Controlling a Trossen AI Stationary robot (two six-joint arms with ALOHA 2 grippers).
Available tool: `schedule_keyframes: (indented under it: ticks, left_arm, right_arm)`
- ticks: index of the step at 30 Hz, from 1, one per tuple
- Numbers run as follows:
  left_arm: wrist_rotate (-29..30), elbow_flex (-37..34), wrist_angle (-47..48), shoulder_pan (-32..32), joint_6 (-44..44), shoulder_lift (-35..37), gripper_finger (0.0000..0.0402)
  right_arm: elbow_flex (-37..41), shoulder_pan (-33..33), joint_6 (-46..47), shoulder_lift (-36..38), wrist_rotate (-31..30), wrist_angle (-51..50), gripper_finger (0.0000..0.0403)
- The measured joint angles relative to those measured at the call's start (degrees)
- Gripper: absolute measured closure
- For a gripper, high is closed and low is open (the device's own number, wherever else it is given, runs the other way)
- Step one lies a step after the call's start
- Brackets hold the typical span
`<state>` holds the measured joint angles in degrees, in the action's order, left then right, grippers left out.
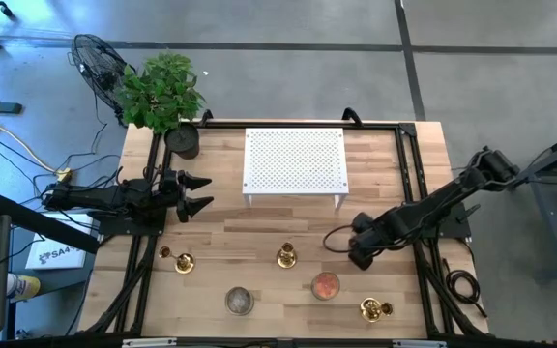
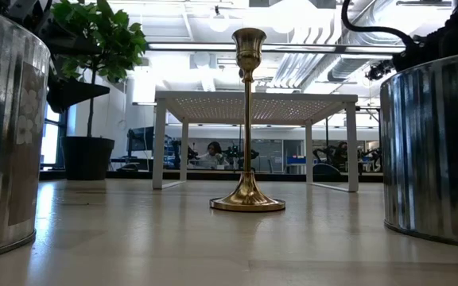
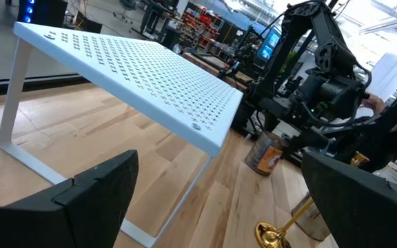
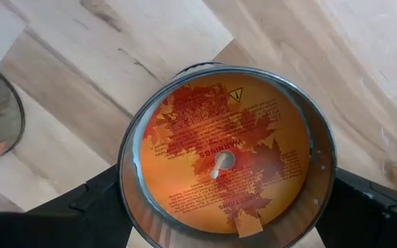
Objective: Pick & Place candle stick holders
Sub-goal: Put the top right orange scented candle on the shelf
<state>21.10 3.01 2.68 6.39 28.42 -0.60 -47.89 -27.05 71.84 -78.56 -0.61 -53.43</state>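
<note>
Three brass candle stick holders were on the worktop (image 1: 259, 242) when I checked the feeds: one near the left front (image 1: 182, 261), a taller one about mid-worktop (image 1: 286, 256), and one lying toward the right front corner (image 1: 375, 309). In the low view the tall one (image 2: 247, 119) stood upright in front of the white perforated riser (image 2: 253, 99).

My right gripper (image 1: 361, 253) was well to the right of that tall holder, and honestly it wasn't on a candlestick at all. The right wrist view showed an orange candle jar (image 4: 226, 155) sitting between the two fingers (image 4: 95, 203), which looked closed in against its sides.

Left gripper (image 1: 199, 191) sat out at the left side of the worktop, next to the riser (image 1: 294, 160), fingers spread wide with nothing in them. A potted plant (image 1: 161, 92) stood at the back left corner.
</note>
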Motion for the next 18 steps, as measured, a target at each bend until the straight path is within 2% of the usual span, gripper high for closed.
schedule_keyframes:
  ticks: [18]
  left_arm:
    - [0.98, 0.00, -0.04, 0.02, -1.09, -0.01, 0.0002]
  right_arm:
    - [-2.92, -0.02, -1.39, 0.13, -2.40, -0.29, 0.0063]
